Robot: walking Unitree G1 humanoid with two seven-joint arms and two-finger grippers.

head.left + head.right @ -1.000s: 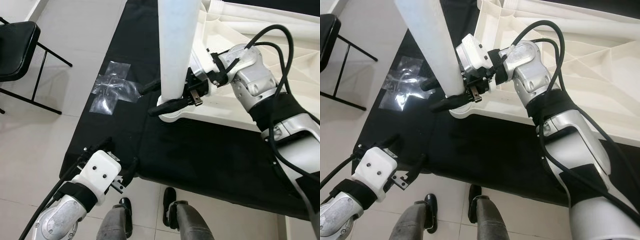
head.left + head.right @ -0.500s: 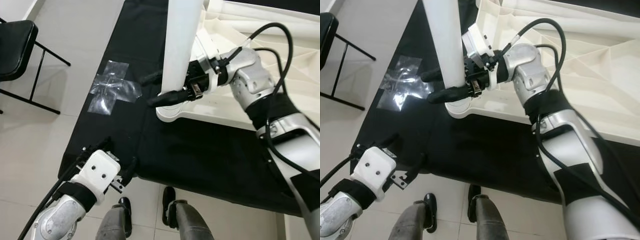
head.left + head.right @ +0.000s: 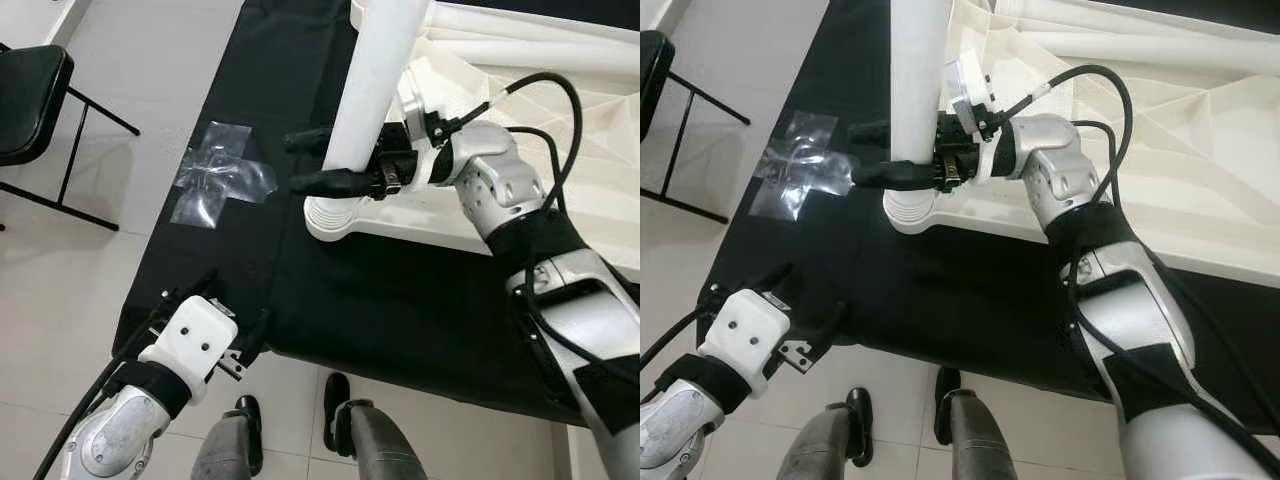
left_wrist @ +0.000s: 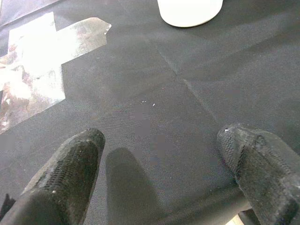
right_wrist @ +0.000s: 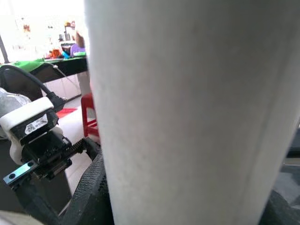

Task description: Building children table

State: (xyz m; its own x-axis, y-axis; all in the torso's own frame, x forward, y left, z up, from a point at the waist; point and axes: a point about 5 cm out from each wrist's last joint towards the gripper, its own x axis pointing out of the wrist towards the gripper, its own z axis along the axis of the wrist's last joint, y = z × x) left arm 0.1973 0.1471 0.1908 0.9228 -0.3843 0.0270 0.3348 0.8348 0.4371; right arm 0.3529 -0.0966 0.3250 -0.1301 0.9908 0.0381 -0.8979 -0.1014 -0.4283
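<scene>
A white round table leg [image 3: 374, 85] stands nearly upright in the corner socket [image 3: 328, 218] of the upturned white tabletop [image 3: 560, 130], which lies on a black mat [image 3: 400, 300]. My right gripper [image 3: 318, 160] is shut on the leg just above the socket, one black finger on each side. In the right wrist view the leg [image 5: 197, 112] sits right against the camera. My left gripper [image 4: 164, 154] hangs open low over the mat's near edge, with nothing between its fingers [image 4: 70, 164].
A cross of clear tape is stuck near the mat's left edge. A black folding chair [image 3: 35, 100] stands on the tiled floor at the far left. My own feet [image 3: 300, 420] stand at the mat's near edge.
The right gripper has turned around the leg and the leg has swung from a lean to nearly upright in the socket. The left arm has barely moved.
</scene>
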